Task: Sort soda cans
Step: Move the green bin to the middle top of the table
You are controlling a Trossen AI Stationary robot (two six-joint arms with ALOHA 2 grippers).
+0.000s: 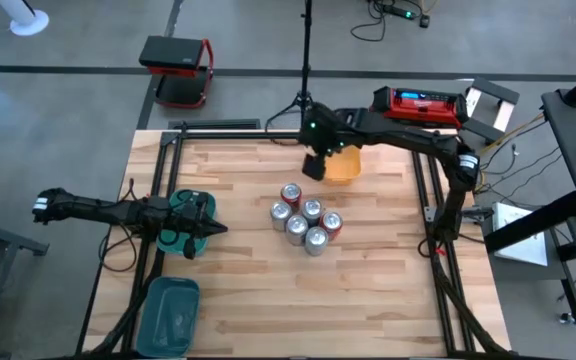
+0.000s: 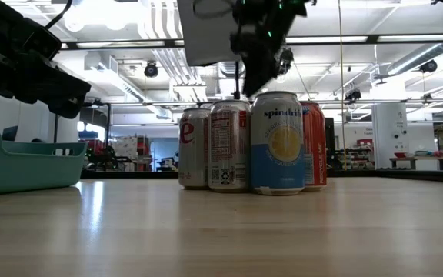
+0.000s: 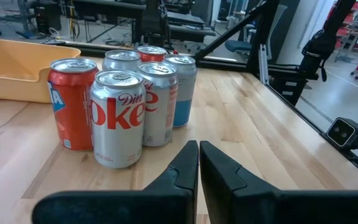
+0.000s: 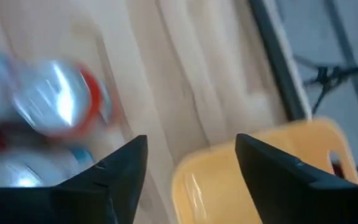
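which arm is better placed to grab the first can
Right, probably. The right gripper hangs open beside the orange bin, just behind the soda cans. The left gripper is shut, farther away over a teal bin.

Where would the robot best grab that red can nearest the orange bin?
Probably around its round side just below the top, coming down from above on the bin side. The red can stands upright at the cluster's edge, so that side is free while other cans crowd its far side. The right end effector, open over the orange bin, is closest.

Wooden table [image 1: 388, 300]: cans [image 1: 306, 221], bins [image 1: 169, 315]
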